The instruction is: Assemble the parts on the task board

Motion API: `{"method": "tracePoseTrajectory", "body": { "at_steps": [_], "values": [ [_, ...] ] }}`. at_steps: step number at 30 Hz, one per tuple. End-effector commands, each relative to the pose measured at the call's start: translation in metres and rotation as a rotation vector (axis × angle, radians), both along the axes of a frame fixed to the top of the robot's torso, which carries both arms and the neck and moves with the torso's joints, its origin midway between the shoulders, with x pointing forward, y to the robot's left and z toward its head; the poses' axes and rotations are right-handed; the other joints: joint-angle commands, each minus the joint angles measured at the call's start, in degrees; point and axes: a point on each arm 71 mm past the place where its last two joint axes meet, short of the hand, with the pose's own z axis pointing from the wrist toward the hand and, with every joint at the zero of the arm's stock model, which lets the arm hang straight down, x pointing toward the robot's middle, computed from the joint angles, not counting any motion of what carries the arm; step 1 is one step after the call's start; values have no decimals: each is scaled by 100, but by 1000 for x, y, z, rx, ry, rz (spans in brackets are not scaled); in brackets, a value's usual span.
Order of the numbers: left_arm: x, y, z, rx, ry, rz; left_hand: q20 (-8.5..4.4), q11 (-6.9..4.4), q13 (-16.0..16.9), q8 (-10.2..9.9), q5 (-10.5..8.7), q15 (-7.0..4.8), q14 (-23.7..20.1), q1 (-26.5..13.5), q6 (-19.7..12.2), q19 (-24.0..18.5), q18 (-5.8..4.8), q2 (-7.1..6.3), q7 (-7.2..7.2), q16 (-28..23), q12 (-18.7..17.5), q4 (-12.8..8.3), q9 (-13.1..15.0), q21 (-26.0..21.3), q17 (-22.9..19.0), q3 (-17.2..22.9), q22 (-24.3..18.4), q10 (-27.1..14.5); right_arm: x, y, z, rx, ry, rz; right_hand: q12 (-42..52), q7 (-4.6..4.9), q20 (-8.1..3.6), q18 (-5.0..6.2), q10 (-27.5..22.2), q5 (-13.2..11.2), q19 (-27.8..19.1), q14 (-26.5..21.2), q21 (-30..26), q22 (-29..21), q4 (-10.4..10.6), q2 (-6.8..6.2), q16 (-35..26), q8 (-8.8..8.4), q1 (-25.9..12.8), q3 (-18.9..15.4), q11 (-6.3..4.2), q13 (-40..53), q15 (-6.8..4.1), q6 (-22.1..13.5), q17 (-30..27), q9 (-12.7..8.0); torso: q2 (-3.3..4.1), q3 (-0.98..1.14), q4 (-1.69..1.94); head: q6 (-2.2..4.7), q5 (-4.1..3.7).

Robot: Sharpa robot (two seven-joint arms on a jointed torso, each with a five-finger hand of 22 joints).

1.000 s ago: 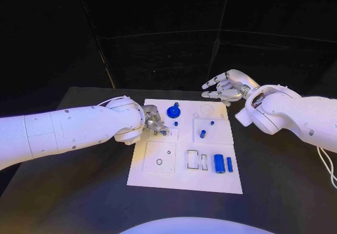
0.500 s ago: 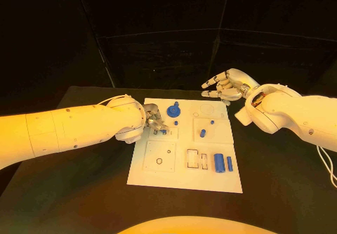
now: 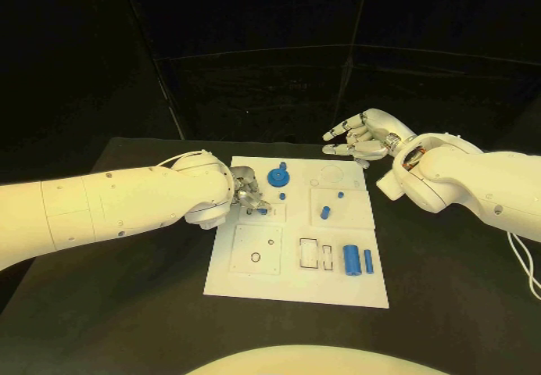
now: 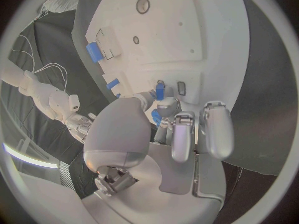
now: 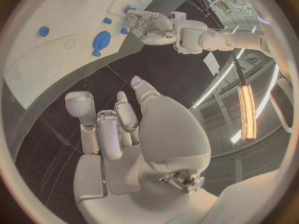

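One small blue peg (image 4: pixel 159 90) is pinched in the left hand (image 3: pixel 248 197) over the white board (image 3: pixel 259 281); right hand (image 3: pixel 359 139) hovers behind, fingers apart, empty; next, likely seating it squarely.

A lab: black-curtained enclosure (image 3: pixel 270 86), black table (image 3: pixel 112 312), ceiling strip light (image 5: pixel 248 109).

I see the black table (image 3: pixel 124 312) under everything. Behind it hangs a dark curtain (image 3: pixel 259 86). A lit ceiling lamp (image 5: pixel 247 109) appears in the right wrist view.
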Motion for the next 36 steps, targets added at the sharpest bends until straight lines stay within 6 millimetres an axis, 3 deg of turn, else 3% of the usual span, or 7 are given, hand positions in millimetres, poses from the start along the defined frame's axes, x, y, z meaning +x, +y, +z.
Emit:
{"method": "tracePoseTrajectory", "body": {
  "at_steps": [1,29,36],
  "values": [
    [-2,1,-3,33,26,-10,-24,-6,4,27,15,-4,604,-32,-17,43,-43,47,-35,18,-15,-833,9,13,1509,859,7,53,0,1,1,0,-4,12,6,-10,-4,62,4,27,-22,349,-19,-3,-12,19,-21,25,36,-34,-24,4,-24,30,471,6,-1,1,0,-7,1],
    [-1,-3,-6,66,58,-23,-27,-11,27,58,21,-8,604,-79,-11,49,-47,3,-39,18,5,-906,42,25,1509,984,32,76,0,3,1,-1,-3,15,7,-11,-6,62,7,26,-21,349,-23,-7,-9,21,-23,29,34,-38,-25,5,-25,30,470,6,-1,2,-5,-19,0],
    [-1,-7,-7,76,71,-37,-32,-31,88,128,23,-18,604,-301,88,71,-58,-45,-71,18,71,-893,86,67,1509,1061,105,152,1,4,1,-1,-2,16,7,-11,-6,62,7,26,-21,349,-23,-7,-9,21,-23,29,34,-38,-25,5,-25,30,470,6,-2,0,-6,-18,-5]
  ]
}}
